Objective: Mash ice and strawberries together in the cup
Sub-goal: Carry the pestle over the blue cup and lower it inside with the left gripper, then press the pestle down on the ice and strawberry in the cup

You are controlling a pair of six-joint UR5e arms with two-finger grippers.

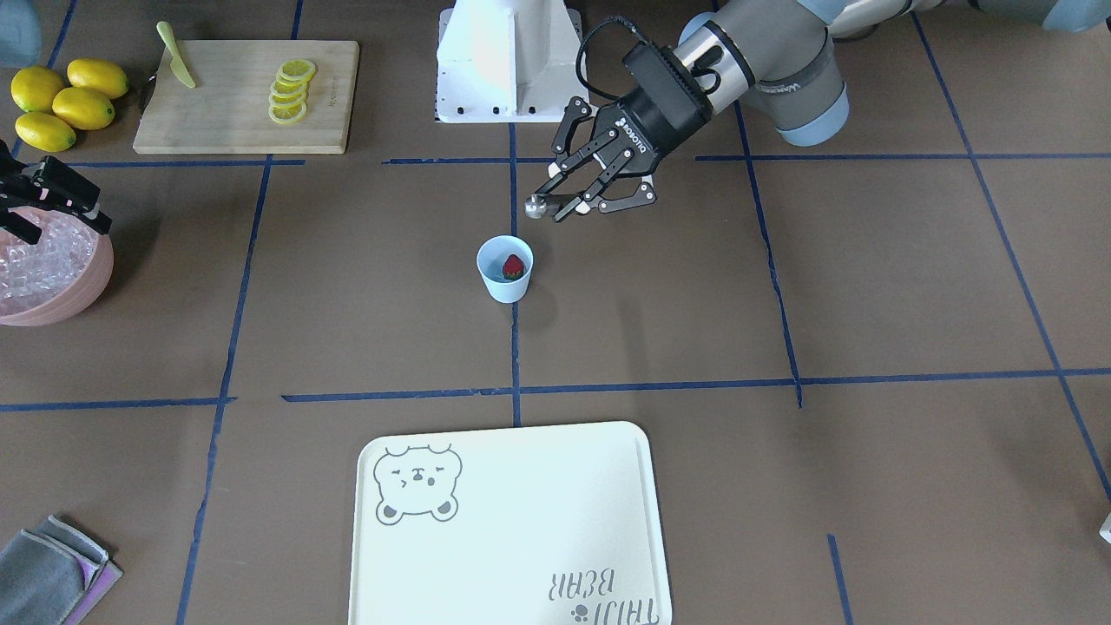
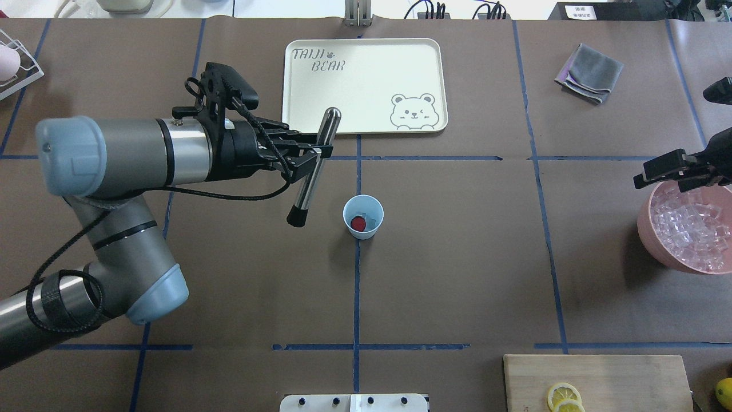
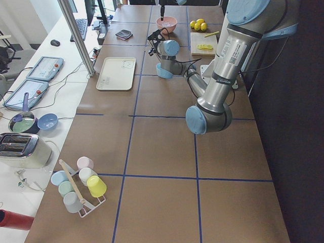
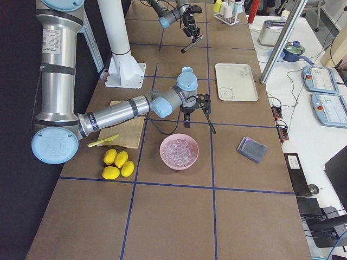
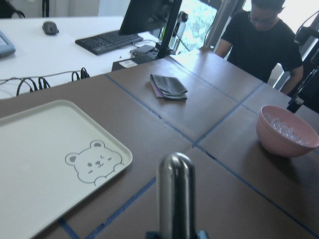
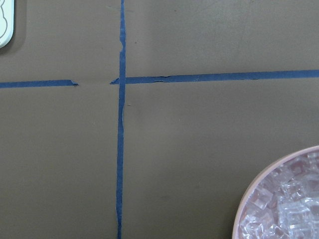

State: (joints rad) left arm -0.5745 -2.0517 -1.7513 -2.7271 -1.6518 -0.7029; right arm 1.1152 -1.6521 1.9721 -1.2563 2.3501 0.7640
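Note:
The light-blue cup (image 2: 363, 207) stands at the table's middle on a blue tape line. A red strawberry (image 2: 358, 223) lies inside it, with a pale glassy piece beside it. My left gripper (image 2: 313, 155) is shut on a steel muddler (image 2: 318, 154) with a black lower tip. The muddler hangs tilted above the table, left of the cup and apart from it. Ice (image 2: 689, 226) fills the pink bowl (image 2: 649, 237) at the right edge. My right gripper (image 2: 649, 177) hovers over the bowl's rim, and its fingers look open and empty in the front-facing view.
A cream bear tray (image 2: 366, 86) lies beyond the cup. A folded grey cloth (image 2: 590, 73) is far right. A wooden board (image 1: 247, 95) carries lemon slices (image 1: 291, 91) and a green knife (image 1: 176, 56), with whole lemons (image 1: 65, 100) beside it. A person (image 5: 261, 37) stands past the table.

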